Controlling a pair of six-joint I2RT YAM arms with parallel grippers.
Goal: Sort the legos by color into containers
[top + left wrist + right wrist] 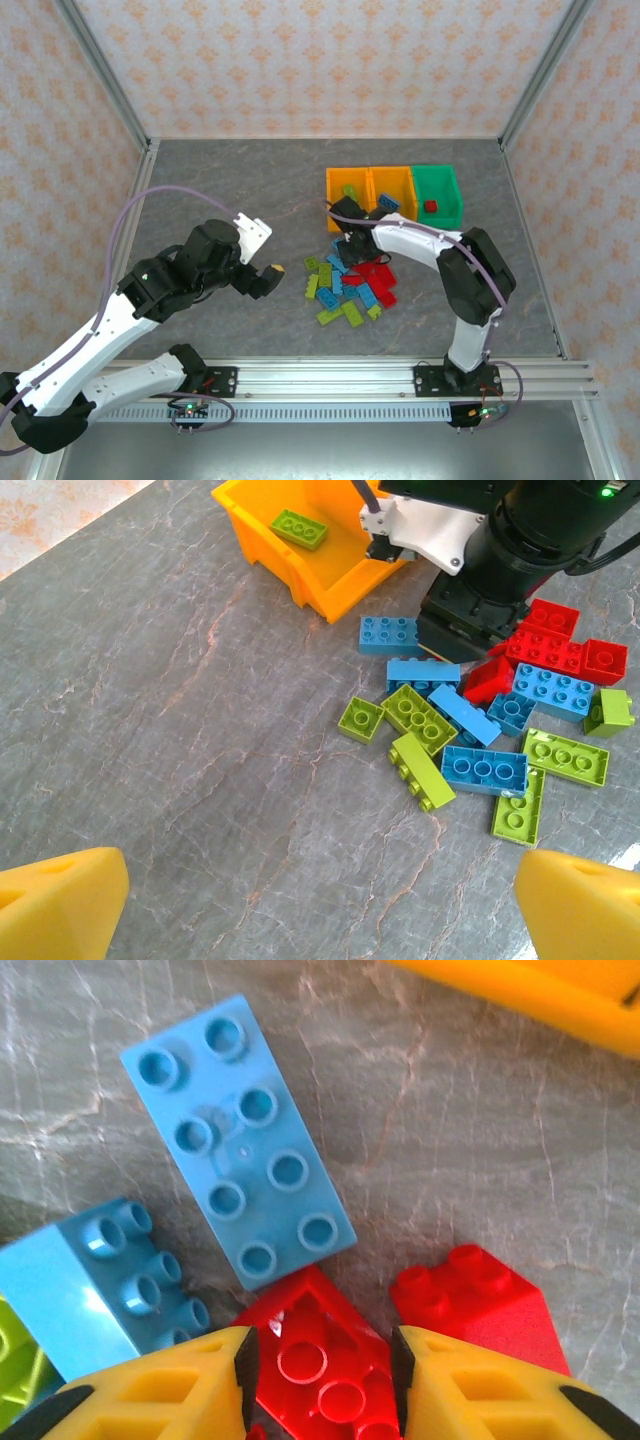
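Top external view: a grey, marble-patterned bench [230, 190] is enclosed on three sides by walls [300, 60] papered in a pale orange motif. An aluminium rail [320, 378] runs along the near edge and carries both arm bases.

The containers are set in a row near the back of the bench, a little right of centre, touching one another: two orange-yellow bins [348, 186] [392, 185] and one green bin [437, 190]. One lime brick is seen in the leftmost bin, one blue brick in the middle bin and one red brick in the green bin. The remaining legos [350, 285] lie in a loose mixed heap just in front of the bins.

The left arm is bent at the elbow and held high over bare bench, left of the heap. The left gripper [272, 272] is spread wide with nothing between its fingers.

The right arm is folded back over the heap, wrist pointed down. The right gripper [322, 1385] is partly open over a red lego [310, 1345] that rests on the bench beside two blue bricks.
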